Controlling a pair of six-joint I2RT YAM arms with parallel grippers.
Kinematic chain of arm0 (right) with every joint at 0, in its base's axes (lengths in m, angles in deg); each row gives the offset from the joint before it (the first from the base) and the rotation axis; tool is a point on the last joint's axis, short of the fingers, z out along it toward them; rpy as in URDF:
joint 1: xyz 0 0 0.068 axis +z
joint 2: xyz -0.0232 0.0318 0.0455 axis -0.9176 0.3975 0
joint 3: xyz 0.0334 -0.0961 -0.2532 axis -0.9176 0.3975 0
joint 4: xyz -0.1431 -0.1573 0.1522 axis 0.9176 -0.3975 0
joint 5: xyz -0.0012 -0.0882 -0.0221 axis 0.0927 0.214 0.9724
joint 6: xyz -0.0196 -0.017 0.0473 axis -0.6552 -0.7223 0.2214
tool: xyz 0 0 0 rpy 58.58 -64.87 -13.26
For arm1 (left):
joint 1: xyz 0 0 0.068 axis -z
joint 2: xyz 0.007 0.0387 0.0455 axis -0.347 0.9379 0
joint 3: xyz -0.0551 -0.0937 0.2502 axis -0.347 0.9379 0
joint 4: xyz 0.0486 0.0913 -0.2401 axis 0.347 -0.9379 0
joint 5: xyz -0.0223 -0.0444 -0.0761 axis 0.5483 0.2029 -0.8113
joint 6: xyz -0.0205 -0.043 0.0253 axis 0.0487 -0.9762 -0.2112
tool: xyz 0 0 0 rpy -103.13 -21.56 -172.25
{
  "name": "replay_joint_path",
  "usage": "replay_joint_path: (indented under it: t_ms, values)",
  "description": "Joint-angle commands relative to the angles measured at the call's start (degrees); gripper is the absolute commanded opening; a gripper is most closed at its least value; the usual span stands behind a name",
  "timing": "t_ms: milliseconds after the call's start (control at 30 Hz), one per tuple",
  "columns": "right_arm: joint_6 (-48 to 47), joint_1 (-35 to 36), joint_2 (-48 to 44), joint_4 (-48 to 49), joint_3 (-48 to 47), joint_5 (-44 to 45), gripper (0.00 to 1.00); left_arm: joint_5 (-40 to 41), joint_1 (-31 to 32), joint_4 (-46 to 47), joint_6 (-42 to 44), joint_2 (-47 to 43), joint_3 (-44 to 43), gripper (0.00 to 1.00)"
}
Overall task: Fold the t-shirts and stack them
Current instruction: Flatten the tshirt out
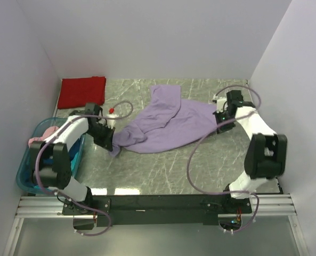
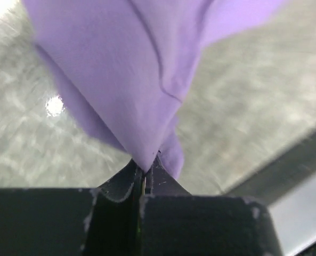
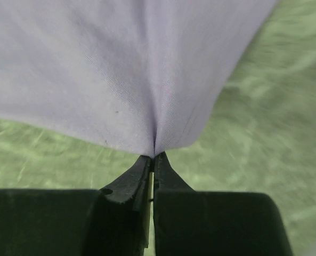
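Left hand (image 2: 144,169) and right hand (image 3: 153,156) each pinch the light purple t-shirt (image 1: 168,125).

Both our hands are closed tight on cloth. The left grips a bunched corner and the right grips the opposite edge, with fabric fanning out from each set of fingertips. Between them the shirt lies crumpled across the middle of the counter (image 1: 163,176). A red t-shirt (image 1: 82,92) lies folded in the far left corner, and a translucent teal tub (image 1: 22,178) beside our left arm holds more, including a pink shirt (image 1: 43,133). We judge this to be the spreading step. Next we need to lift and draw the hands apart until the cloth is taut, then lay it flat for folding.
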Motion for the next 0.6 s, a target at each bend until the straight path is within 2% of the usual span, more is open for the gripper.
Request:
replay_joint_path:
  t_ms: [0, 167, 300, 400, 467, 567]
  values:
    - [-3.0, -2.6, -13.9, -3.6, -1.0, -1.4, 0.0, -11.5, -2.5, -11.8, 5.6, -7.3, -8.4, 0.01]
    - [-5.2, -4.9, -22.8, -7.7, -7.8, -2.1, 0.0, -19.7, -3.9, -30.8, 19.0, -11.8, -18.5, 0.01]
    - [-6.0, -5.2, -19.5, -9.6, -16.5, -1.6, 0.0, -21.7, -4.7, -31.1, 18.0, -14.7, -22.8, 0.0]
    - [-5.3, -5.1, -10.7, -9.9, -26.8, -1.1, 0.0, -26.2, -5.6, -31.0, 15.4, -11.2, -27.2, 0.0]
    - [-4.4, -5.0, -1.1, -12.1, -32.0, -2.3, 0.0, -29.7, -6.6, -29.8, 11.9, -7.8, -28.7, 0.0]
    - [-3.1, -3.6, 12.1, -15.8, -42.4, -2.5, 0.0, -33.5, -11.4, -25.5, 2.6, -1.3, -29.3, 0.01]
